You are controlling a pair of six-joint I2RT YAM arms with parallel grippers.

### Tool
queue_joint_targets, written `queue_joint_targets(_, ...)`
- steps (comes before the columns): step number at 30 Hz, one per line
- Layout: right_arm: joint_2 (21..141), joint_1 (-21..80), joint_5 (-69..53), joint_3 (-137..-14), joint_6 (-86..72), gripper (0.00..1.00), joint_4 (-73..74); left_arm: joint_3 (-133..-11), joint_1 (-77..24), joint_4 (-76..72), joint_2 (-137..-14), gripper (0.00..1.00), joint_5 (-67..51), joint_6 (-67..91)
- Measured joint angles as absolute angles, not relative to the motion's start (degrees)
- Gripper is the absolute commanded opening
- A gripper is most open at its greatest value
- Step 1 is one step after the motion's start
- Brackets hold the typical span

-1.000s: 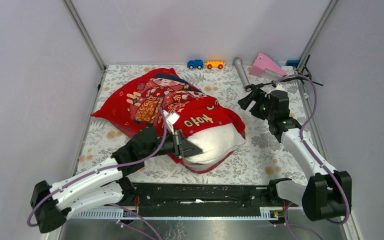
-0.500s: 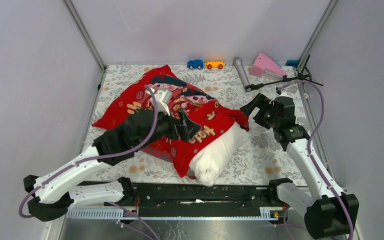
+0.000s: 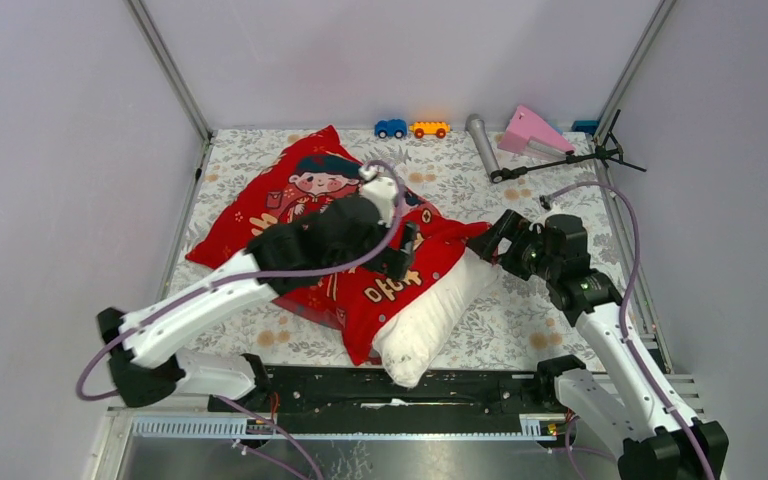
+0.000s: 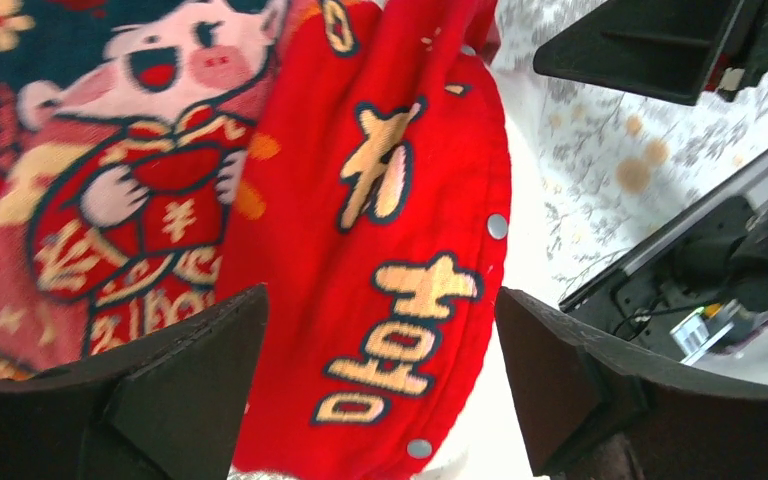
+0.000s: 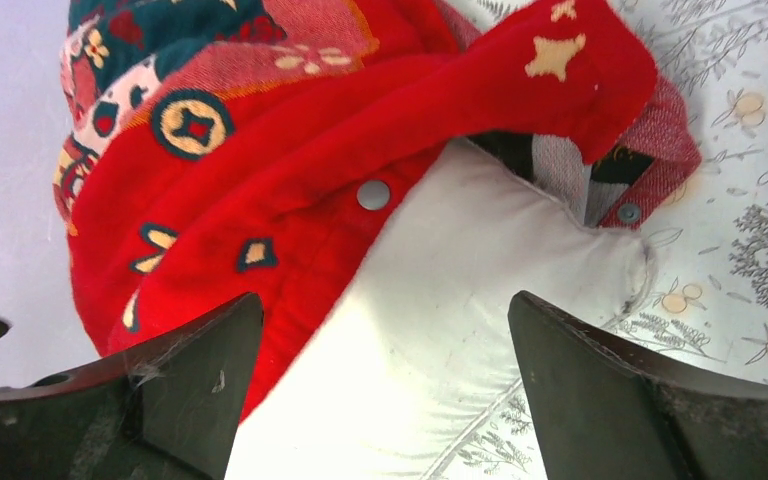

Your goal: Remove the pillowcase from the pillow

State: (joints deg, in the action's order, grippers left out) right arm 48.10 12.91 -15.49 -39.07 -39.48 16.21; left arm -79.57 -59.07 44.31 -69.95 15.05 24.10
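Note:
The red pillowcase (image 3: 295, 200) lies on the floral cloth, bunched round the far half of the white pillow (image 3: 430, 320), whose bare end points at the near edge. My left gripper (image 3: 402, 252) hovers open over the pillowcase's snap-button hem; in the left wrist view its jaws (image 4: 380, 390) straddle the red fabric (image 4: 390, 250) with gold characters, touching nothing, and a strip of the pillow (image 4: 532, 250) shows beside the hem. My right gripper (image 3: 498, 243) is open at the pillow's right side. The right wrist view has its spread jaws (image 5: 380, 390) over the bare pillow (image 5: 460, 300) below the pillowcase's open mouth (image 5: 260, 180).
Along the back edge stand a blue toy car (image 3: 391, 128), an orange toy car (image 3: 429, 129), a grey cylinder (image 3: 482, 145), a pink wedge (image 3: 532, 130) and a black stand (image 3: 570, 160). A black rail (image 3: 400, 385) runs along the near edge of the grey floral cloth (image 3: 550, 300).
The left gripper let go of the pillowcase hem, opened and lifted toward the far side. The pillow swung so its bare end points nearer. The right gripper came to the pillow.

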Motion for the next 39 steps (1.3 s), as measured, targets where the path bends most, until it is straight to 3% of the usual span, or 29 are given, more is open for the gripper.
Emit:
queue_joint_targets(7,44.62,13.52,-17.56,-34.11,-40.27,1.00,16.99,-84.86,-59.07,44.23,-82.81,0.91,11.99,19.46)
queue_joint_targets(14,40.84,14.61,-19.59,-26.65,-42.85,0.99,17.61,-84.88,-53.36,43.29,-86.65,0.80,10.50,19.81)
queue_joint_targets(22,42.24,21.08,-23.33,-21.28,-47.18,1.00,11.27,-79.85,-45.45,39.16,-85.52,0.53,6.24,20.97)
queue_joint_targets(24,43.97,23.11,-23.46,-20.67,-48.23,0.98,8.43,-78.52,-44.42,38.26,-85.32,0.42,4.89,21.45)
queue_joint_targets(26,46.26,24.77,-23.46,-20.56,-49.06,0.88,6.11,-76.86,-43.40,37.10,-84.82,0.22,3.38,21.67)
queue_joint_targets(28,47.75,25.45,-23.46,-20.56,-49.50,0.68,4.19,-75.92,-42.48,36.27,-84.36,0.06,2.35,22.22)
queue_joint_targets(30,48.34,25.63,-23.18,-20.82,-49.63,0.40,3.27,-75.53,-41.95,35.62,-83.96,0.00,1.72,22.65)
queue_joint_targets(33,48.36,25.85,-21.93,-22.50,-49.08,0.06,4.05,-74.85,-41.25,34.57,-83.18,0.00,1.21,22.85)
queue_joint_targets(34,48.34,25.89,-21.43,-23.46,-48.90,0.00,4.69,-74.43,-40.69,34.15,-82.76,0.00,1.06,22.98)
queue_joint_targets(39,47.42,26.13,-17.76,-27.44,-47.00,0.00,9.39,-72.69,-36.62,33.28,-81.08,0.00,0.56,24.21)
